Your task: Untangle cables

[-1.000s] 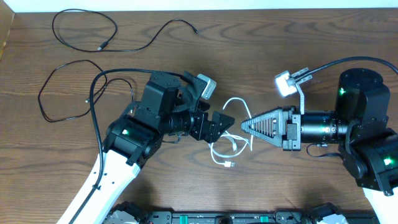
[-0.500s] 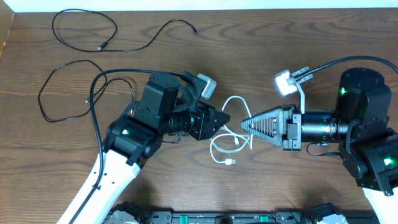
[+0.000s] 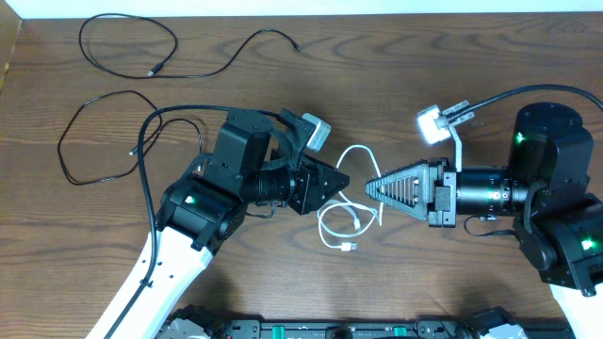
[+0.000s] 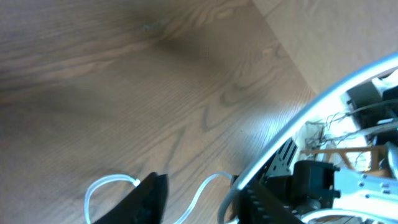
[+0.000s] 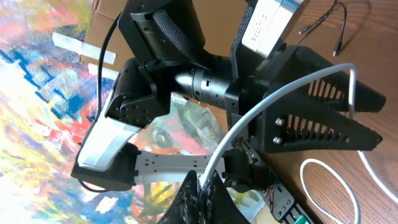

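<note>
In the middle of the overhead view, the white cable (image 3: 322, 224) hangs in loose loops above the counter (image 3: 452, 56) between the two arms. The left claw (image 3: 341, 180) is closing on one strand, and the right claw (image 3: 369, 186), facing it from the right, pinches another strand. The two black cables lie separately at the upper left, one (image 3: 273, 32) along the top edge and the other (image 3: 60, 146) below it.

A dark wood-grain table (image 3: 452, 56) is seen from overhead, bordered along its far edge by a pale strip (image 3: 377, 6) and at its far left corner by cardboard (image 3: 6, 52). In the right wrist view, a brightly painted multicoloured surface (image 5: 37, 124) is shown beside a cardboard box (image 5: 102, 15), on which pale tape strips (image 5: 74, 42) are stuck.
</note>
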Robot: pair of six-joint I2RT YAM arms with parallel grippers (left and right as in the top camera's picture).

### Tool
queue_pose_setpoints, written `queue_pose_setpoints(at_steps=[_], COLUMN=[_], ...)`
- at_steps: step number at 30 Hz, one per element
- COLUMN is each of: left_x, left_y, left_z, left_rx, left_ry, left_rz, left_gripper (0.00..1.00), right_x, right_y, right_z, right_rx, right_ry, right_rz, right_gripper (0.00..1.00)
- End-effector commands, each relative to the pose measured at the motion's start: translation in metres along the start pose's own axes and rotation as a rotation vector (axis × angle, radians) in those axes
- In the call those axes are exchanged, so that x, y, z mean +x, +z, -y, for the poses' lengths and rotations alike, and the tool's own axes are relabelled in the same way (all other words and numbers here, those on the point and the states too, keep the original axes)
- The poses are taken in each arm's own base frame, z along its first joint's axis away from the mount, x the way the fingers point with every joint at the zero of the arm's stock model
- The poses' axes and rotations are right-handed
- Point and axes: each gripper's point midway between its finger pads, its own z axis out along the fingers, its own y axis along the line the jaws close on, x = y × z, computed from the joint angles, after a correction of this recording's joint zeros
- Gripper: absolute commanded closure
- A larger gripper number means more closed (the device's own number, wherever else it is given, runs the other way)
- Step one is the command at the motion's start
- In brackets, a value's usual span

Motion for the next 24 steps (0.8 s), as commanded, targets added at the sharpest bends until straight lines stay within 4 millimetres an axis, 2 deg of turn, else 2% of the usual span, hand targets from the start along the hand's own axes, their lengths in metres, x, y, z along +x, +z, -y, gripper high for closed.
queue_pose_setpoints(at_steps=[1, 6, 10, 15, 18, 24], left_x=[-0.0003, 0.0003, 0.0004, 0.0004, 0.0004, 0.0004], left_y=[-0.0011, -0.0012, -0.0012, -0.0012, -0.0012, -0.0012], left_z=[0.0058, 0.0081, 0.0087, 0.0087, 0.0087, 0.0087], left_rx=[0.026, 0.039, 0.043, 0.043, 0.043, 0.043], left_ry=[0.01, 0.011, 0.011, 0.011, 0.011, 0.011], left_rz=[0.001, -0.003, -0.004, -0.004, -0.004, -0.004], left_gripper=[0.64, 0.65, 0.71, 0.73, 0.78, 0.79], right_x=[0.0011, 0.0011, 0.0011, 0.0012, 0.0011, 0.0012], right_y=[0.0009, 0.0009, 0.0009, 0.0009, 0.0009, 0.0009], right_z=[-0.0042, -0.0042, -0.0042, -0.0041, -0.0042, -0.0041], right_rx=[-0.008, -0.007, -0.007, -0.007, -0.007, -0.007], right_ry=[-0.001, -0.001, -0.001, -0.001, -0.001, -0.001], right_rz=[-0.006, -0.006, -0.006, -0.006, -0.006, -0.006], right_gripper=[0.99, 0.98, 0.98, 0.98, 0.98, 0.98])
